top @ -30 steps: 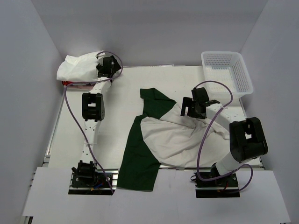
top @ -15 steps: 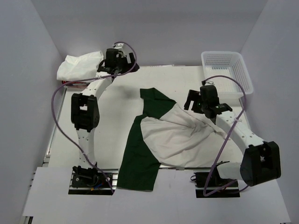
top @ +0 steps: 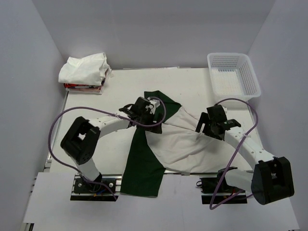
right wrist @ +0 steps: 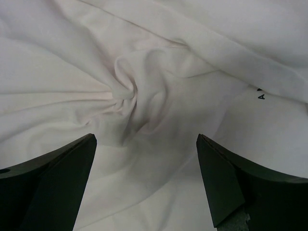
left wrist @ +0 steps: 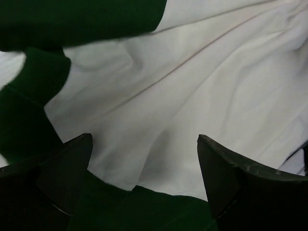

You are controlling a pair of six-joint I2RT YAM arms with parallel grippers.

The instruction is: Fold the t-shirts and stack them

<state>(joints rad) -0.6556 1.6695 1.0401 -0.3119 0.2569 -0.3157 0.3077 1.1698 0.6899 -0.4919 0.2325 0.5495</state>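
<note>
Left fingers [left wrist: 57,178] gape fully wide with nothing between them, poised over the seam where dark green meets off-white. Right fingers [right wrist: 53,178], equally wide and empty, hang above a twisted pucker. The large off-white cotton t-shirt with dark green sleeves [top: 183,144] lies crumpled in the middle of the bench [top: 96,96]. Spreading it flat comes first, I reckon: I should pinch single-layer edges low, then draw both arms apart evenly.

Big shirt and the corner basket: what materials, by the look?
Off-white and green t-shirt: soft matte knit cloth, likely cotton jersey; it creases and bunches into folds. Basket: white moulded plastic, probably rigid; regular mesh walls.
</note>
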